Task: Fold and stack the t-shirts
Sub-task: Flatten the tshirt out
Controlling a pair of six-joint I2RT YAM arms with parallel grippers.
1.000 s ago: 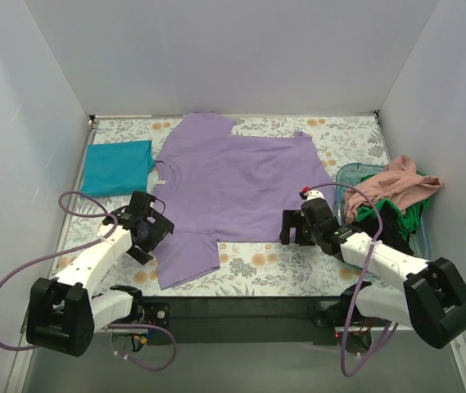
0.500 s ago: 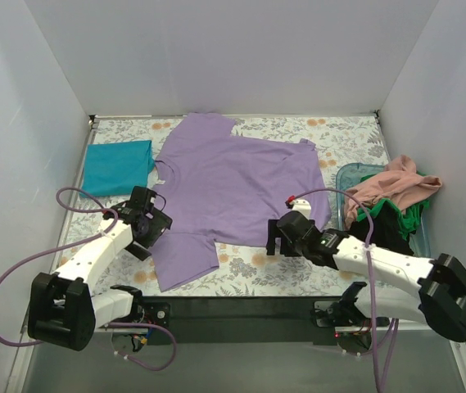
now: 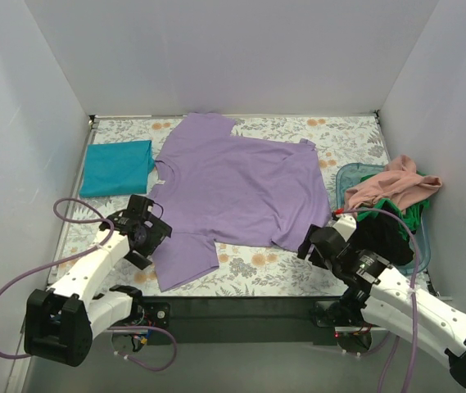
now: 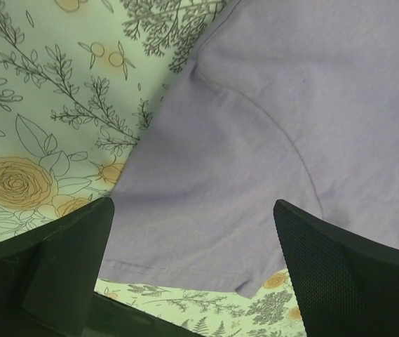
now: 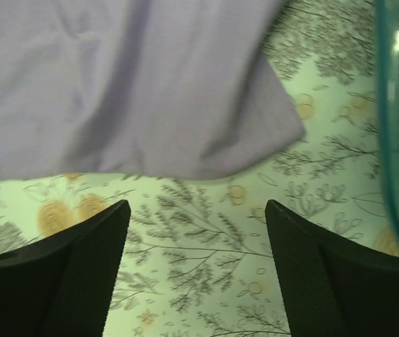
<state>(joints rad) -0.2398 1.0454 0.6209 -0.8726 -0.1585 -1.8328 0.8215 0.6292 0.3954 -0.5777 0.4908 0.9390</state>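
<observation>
At far left, close to the left wall: a folded teal fabric t-shirt (image 3: 116, 166), flat on the grey floral-print cloth (image 3: 257, 270), its right edge just beside the collar of the spread shirt.

Nearer the arm bases, the left gripper (image 3: 146, 229), hovering over the edge of a short sleeve. Black fingers (image 4: 59, 270) set wide apart, gripping nothing, with the sleeve's hem and a strip of printed cloth showing between them.

Across the middle: a large lavender-purple fabric t-shirt (image 3: 237, 184), spread flat, collar toward the left. One sleeve reaching the far edge of the cloth, the other pointing at the near edge and stopping short of it. Bare printed cloth along the near edge, between that sleeve and the right arm.

Near right corner of the hem lying just ahead of the right gripper (image 3: 318, 246). In the wrist view, its jaws likewise wide apart, holding nothing, over bare cloth, the shirt corner apart from both tips.

Further right, by the right wall, a see-through blue plastic tub (image 3: 349, 176), near the shirt's right edge with a narrow gap of cloth between. Heaped in it and spilling over the rim: a crumpled salmon-pink t-shirt (image 3: 392, 184) on top, a green t-shirt (image 3: 413, 214) beneath, a black t-shirt (image 3: 384, 233) at the near side.
</observation>
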